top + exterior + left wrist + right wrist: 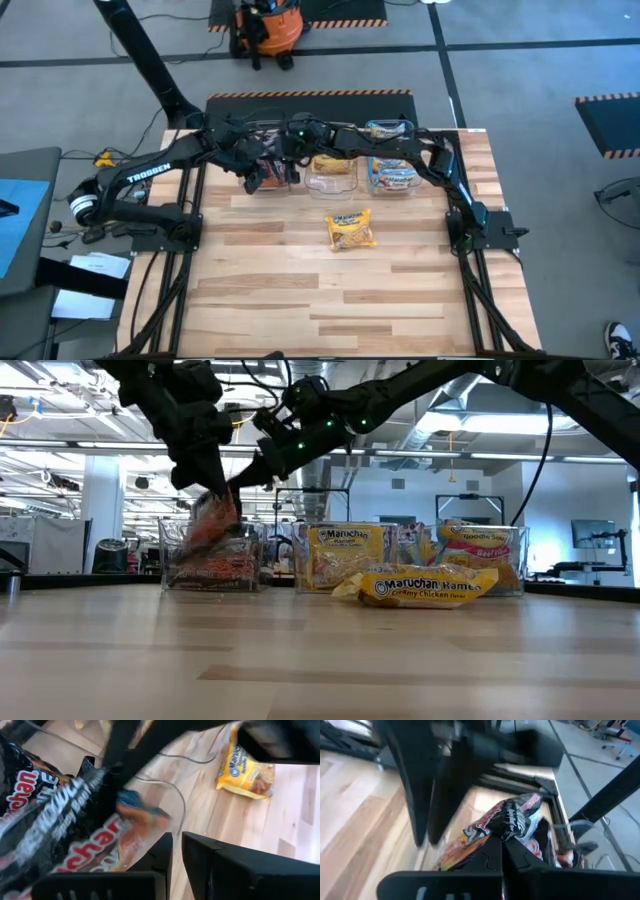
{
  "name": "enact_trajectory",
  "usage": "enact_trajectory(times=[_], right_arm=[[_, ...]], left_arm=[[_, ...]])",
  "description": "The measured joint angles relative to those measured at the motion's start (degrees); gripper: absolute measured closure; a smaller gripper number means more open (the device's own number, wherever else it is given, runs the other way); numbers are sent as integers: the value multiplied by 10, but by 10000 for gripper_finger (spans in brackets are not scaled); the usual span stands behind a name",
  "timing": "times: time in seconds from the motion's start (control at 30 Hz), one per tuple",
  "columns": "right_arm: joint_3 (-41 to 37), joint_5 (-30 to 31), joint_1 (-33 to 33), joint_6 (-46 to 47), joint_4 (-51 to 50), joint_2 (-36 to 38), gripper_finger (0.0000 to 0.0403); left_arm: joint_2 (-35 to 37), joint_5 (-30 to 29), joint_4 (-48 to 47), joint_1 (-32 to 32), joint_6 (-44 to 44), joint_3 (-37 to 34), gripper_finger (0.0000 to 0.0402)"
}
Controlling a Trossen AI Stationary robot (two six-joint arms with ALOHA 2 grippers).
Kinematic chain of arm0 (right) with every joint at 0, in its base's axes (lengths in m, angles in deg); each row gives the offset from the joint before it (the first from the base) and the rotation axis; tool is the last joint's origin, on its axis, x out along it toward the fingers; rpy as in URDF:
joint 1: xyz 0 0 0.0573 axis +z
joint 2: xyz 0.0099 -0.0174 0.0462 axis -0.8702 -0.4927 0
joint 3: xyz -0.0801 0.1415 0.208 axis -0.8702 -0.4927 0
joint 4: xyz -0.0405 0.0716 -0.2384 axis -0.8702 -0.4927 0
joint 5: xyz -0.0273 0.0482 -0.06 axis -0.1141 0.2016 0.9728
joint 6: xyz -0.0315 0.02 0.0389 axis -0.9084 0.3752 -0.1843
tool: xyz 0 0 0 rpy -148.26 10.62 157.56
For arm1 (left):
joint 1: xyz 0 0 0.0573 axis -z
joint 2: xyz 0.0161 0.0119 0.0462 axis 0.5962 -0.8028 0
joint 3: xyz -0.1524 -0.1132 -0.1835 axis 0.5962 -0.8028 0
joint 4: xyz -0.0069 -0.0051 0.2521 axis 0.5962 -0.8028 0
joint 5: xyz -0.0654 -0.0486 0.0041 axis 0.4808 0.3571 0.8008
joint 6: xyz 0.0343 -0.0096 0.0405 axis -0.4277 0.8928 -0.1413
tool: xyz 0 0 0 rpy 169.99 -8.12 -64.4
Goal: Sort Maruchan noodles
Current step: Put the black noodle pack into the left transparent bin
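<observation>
Hanging over the left tub near the table's far edge, a dark maroon-black packet is where the action is. Right gripper has its fingers pinched shut on the packet's top edge; from the right wrist view it's plainly clamped. Left gripper sits just beside, fingers nearly together w/ only a slit between, nothing caught in them that I can see. Likely reason for the high hold: packet drops straight into the tub w/ the other dark ones.

Other packets: a yellow-orange packet lies alone mid-table, well apart from the tubs. Middle tub has yellow ones, right tub the light blue-pink ones, so sorting looks nearly done, one stray left.

Room: both arms crowd the far-left tub, crossing close, tight there. Near half of the table is open for reaching the stray.
</observation>
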Motion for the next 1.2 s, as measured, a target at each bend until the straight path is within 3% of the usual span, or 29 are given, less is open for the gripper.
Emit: enact_trajectory(times=[0.57,0.73,1.2], right_arm=[[0,27,14,-2,-55,2,390],[4,59,20,48,-69,2,360],[83,60,24,102,-254,3,285]], left_arm=[[-105,-13,11,1,-2,0,391],[-126,8,13,2,-2,0,391],[-123,77,7,6,0,0,391]])
